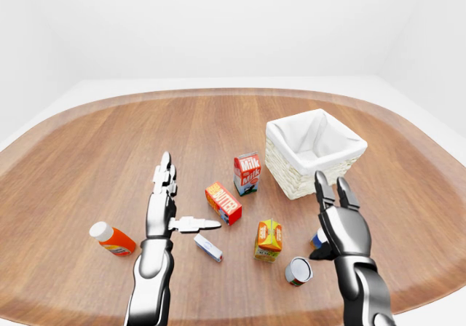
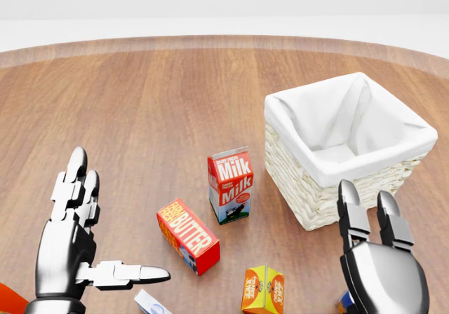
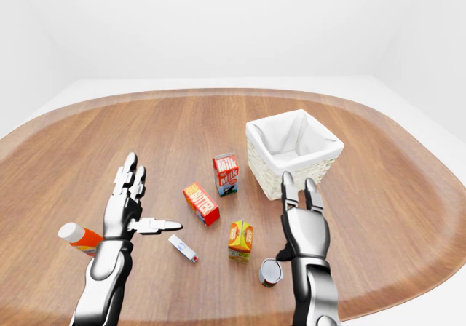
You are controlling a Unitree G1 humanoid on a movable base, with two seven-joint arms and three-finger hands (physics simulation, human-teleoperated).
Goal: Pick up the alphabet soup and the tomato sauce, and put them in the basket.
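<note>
A can [image 1: 298, 271] lies on its side near the bottom of the left-eye view, its grey end facing me. A second, blue-labelled can [image 1: 319, 237] shows only as a sliver behind my right hand [image 1: 330, 195]; I cannot read either label. That hand stands open, fingers pointing up, just right of and above the lying can and touching neither. The white-lined wicker basket [image 1: 291, 184] stands above it, empty. My left hand [image 1: 171, 195] is open at the left, thumb pointing towards the butter box [image 1: 223, 203], holding nothing.
A milk carton [image 1: 247, 173] stands left of the basket. An orange juice carton [image 1: 269, 239] stands beside the lying can. A small white and blue box [image 1: 208, 247] lies under the left thumb, and a ketchup bottle [image 1: 113, 240] lies at far left. Round wooden table [image 1: 87, 151].
</note>
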